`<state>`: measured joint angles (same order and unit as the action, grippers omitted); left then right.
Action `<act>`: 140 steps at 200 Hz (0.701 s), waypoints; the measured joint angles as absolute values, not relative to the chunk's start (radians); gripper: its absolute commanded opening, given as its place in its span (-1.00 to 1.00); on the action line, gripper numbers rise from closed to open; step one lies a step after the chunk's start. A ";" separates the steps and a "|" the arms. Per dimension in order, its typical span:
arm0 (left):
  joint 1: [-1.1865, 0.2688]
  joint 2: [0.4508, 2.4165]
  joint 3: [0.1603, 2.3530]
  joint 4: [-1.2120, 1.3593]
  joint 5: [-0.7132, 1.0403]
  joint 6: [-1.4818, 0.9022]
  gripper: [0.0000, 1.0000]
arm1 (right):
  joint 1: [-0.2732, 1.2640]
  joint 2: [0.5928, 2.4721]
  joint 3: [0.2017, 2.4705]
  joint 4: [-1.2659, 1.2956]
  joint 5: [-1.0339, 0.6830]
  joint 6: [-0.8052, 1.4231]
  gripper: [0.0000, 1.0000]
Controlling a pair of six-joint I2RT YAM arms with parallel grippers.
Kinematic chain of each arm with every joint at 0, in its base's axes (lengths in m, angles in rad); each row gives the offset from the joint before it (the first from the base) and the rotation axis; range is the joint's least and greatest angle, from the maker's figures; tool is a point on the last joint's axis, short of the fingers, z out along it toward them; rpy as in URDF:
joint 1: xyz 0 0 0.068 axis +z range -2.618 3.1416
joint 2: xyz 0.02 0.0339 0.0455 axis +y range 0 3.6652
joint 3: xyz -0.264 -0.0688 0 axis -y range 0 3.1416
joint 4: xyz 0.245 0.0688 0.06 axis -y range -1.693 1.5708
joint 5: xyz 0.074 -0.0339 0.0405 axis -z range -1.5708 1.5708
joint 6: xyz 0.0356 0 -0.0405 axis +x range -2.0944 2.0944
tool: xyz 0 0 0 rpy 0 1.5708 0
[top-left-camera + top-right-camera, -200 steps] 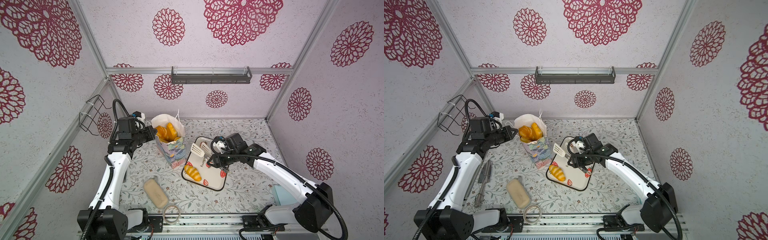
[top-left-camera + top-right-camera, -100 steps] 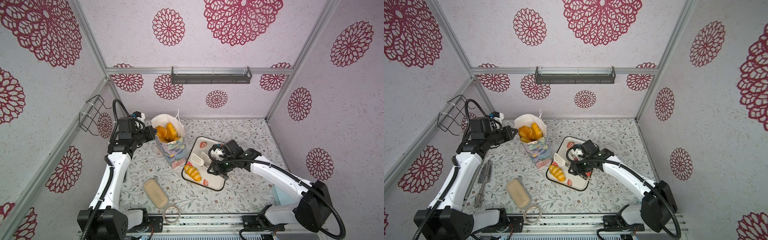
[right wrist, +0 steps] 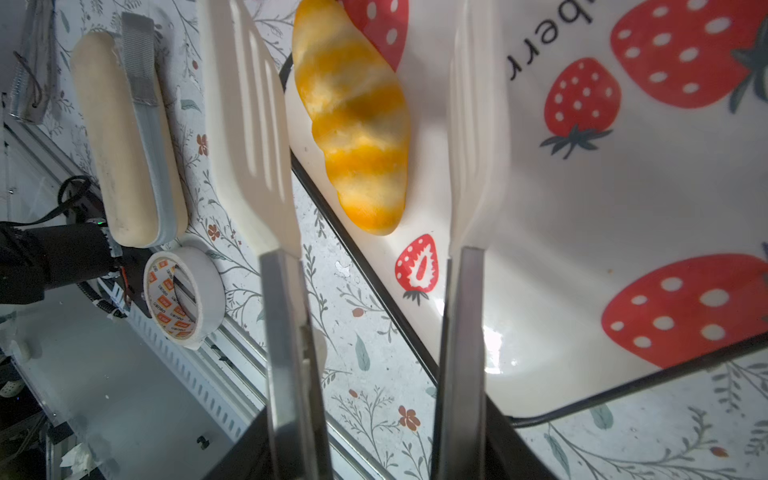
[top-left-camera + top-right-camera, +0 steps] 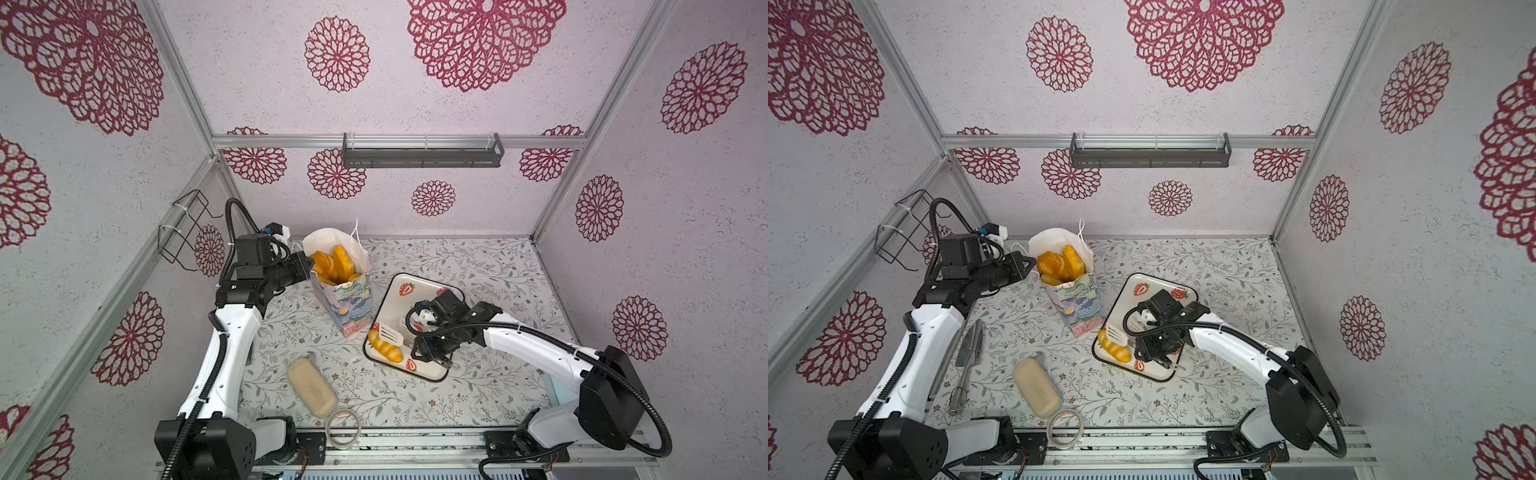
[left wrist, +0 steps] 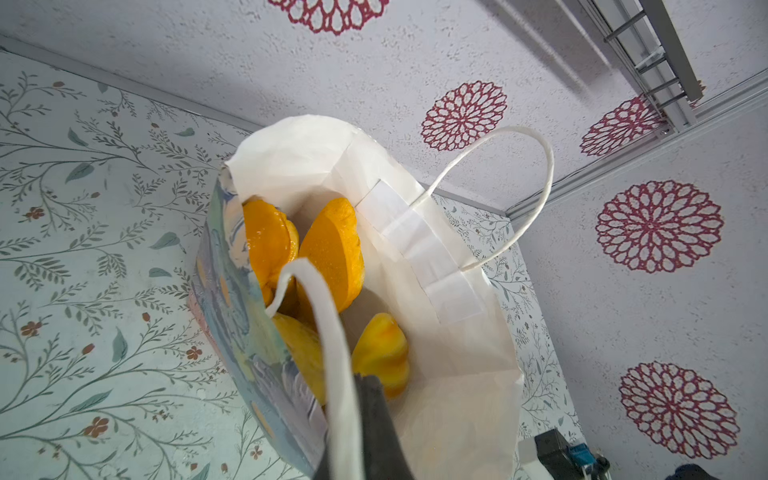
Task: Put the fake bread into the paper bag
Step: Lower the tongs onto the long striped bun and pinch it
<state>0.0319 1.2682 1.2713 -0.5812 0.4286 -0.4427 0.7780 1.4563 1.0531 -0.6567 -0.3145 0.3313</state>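
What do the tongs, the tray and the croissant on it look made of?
The tongs: brushed metal arms, matte white slotted heads, probably nylon or silicone. The tray: glossy white, black rim, glare; ceramic or enamel, unclear. The croissant: shiny orange stripes, likely moulded plastic.

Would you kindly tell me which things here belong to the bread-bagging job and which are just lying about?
In the job: paper bag; pastries already inside it; striped croissant on the strawberry tray; white tongs flanking it.
Lying about: beige block; tape roll; metal utensils by the left arm.
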 measured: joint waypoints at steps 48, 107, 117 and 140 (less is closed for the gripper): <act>0.032 1.268 1.271 -0.581 0.428 -0.442 -1.00 | 0.824 1.506 1.054 -0.668 -0.275 0.309 0.15; 0.032 1.268 1.271 -0.581 0.428 -0.443 -1.00 | 0.867 1.540 1.072 -0.697 -0.231 0.297 0.15; 0.032 1.268 1.271 -0.581 0.428 -0.443 -1.00 | 0.872 1.545 1.078 -0.704 -0.224 0.295 0.15; 0.032 1.268 1.271 -0.581 0.428 -0.442 -1.00 | 0.883 1.557 1.093 -0.717 -0.203 0.287 0.14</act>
<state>0.0319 1.2682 1.2713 -0.5808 0.4282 -0.4423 0.8833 1.5570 1.0935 -0.7166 -0.2031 0.2867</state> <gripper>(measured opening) 0.042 0.573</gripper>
